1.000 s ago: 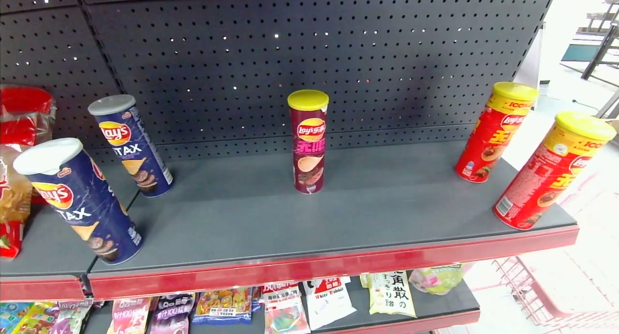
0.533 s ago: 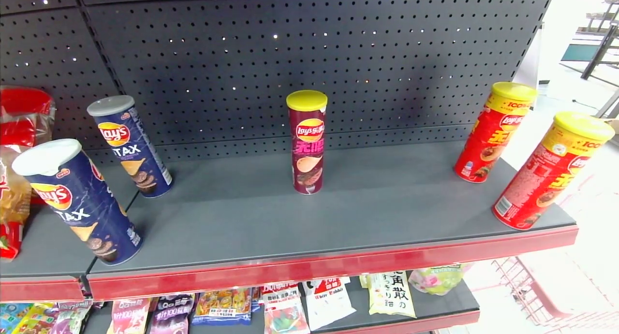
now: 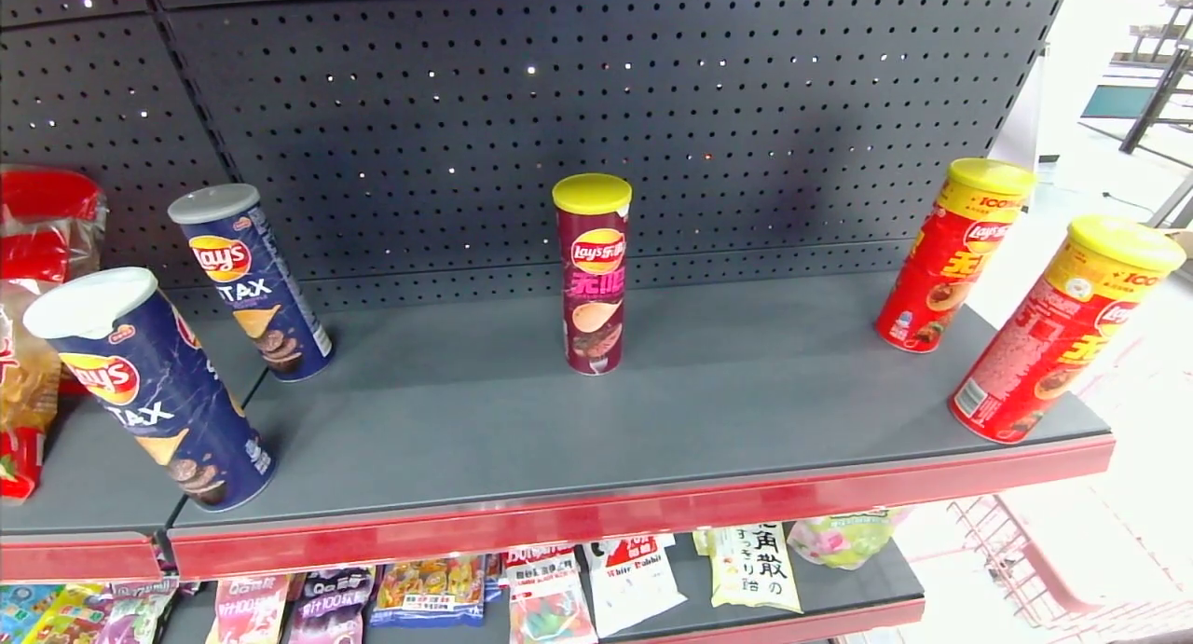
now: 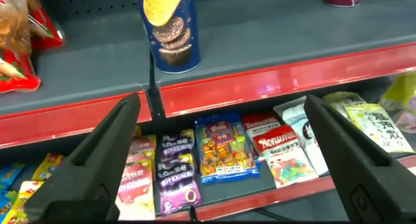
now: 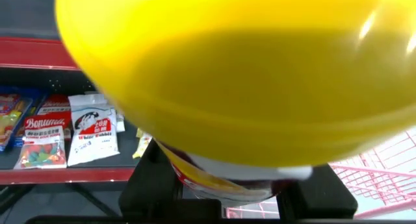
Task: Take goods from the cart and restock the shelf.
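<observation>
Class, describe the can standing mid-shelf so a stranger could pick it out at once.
Find the grey upper shelf with the red front edge, backed by dark pegboard. Near its middle stands one upright can. It alone is maroon with a yellow lid; to its left stand two navy cans, to its right two red cans.

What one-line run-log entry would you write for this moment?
left gripper: open, empty, facing snack bags | right gripper: shut on yellow-lidded can | upper shelf: maroon can upright mid-shelf, blue cans left, red cans right
</observation>
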You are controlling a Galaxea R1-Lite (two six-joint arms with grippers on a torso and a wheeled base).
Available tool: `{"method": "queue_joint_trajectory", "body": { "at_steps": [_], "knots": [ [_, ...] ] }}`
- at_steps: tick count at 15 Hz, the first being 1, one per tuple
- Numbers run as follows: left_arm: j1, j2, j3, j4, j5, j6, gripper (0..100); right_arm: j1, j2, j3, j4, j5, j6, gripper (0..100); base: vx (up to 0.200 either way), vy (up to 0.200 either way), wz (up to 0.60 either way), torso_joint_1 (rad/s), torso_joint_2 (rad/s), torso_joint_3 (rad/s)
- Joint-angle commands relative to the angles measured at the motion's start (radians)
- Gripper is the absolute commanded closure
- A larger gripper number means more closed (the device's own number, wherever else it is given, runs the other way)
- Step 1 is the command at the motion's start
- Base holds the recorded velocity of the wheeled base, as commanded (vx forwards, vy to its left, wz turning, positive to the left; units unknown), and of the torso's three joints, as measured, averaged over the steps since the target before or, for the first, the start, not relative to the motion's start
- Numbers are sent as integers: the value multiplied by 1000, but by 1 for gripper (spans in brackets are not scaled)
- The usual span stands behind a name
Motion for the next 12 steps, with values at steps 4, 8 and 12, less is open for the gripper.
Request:
{"method": "queue_joint_trajectory", "body": {
  "at_steps": [4,8,12],
  "knots": [
    [-43,485,-503,-35,-55,-243,0,0,7,72,-39,4,-2,100,0,0,0,0,0,0],
    [-189,807,-595,-61,-323,-47,0,2,2,77,-42,27,11,100,0,0,0,0,0,0],
    [-402,1148,-703,-291,-349,-38,0,2,2,77,-45,59,13,100,0,0,0,0,0,0]
  ]
}}
